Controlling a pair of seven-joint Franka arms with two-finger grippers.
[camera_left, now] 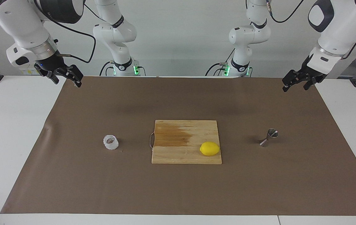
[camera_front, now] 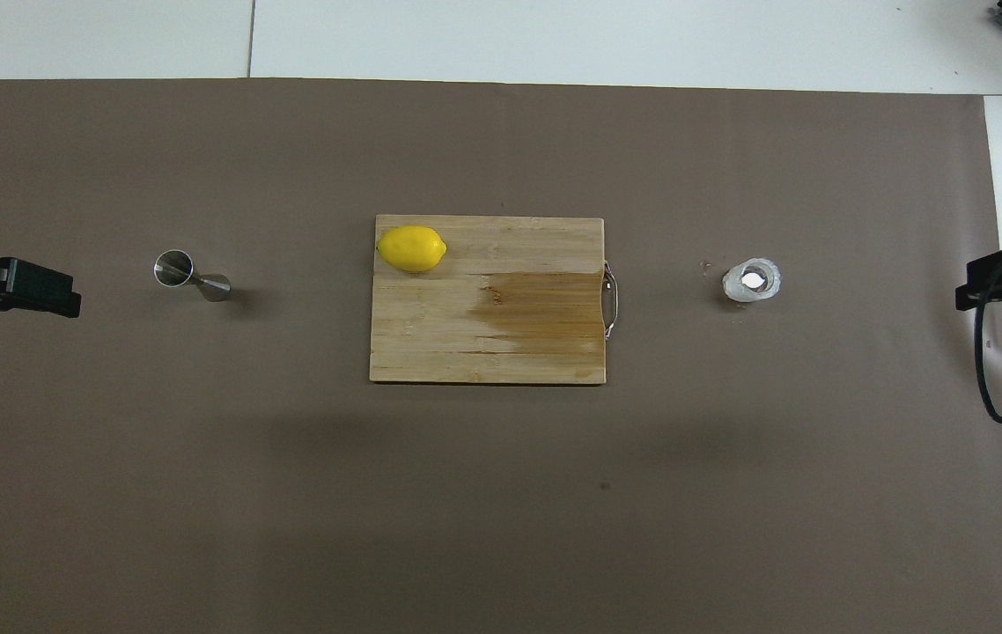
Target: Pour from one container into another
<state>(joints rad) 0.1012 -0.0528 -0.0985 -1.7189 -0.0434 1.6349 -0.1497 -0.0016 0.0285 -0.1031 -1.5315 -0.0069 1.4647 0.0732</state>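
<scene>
Covering most of the tabletop (camera_left: 6, 131), a brown mat (camera_left: 184, 190) carries everything. At its centre lies a wooden cutting board (camera_left: 178, 156), part of it stained darker, with a lemon (camera_left: 209, 148) on the board corner farthest from the robots, toward the left arm's end. The board looks like a barrier keeping the two vessels well apart, one per arm.

High over the mat corner nearest its base, the right gripper (camera_left: 61, 76) hangs with fingers spread, empty. The left gripper (camera_left: 300, 82) is likewise empty and spread over its own near corner.

Between the board and the mat's edge toward the left arm stands the jigger (camera_left: 268, 137), apparently upright. The clear cup (camera_left: 110, 142) sits upright toward the right arm's end, untouched; pouring has not begun.
</scene>
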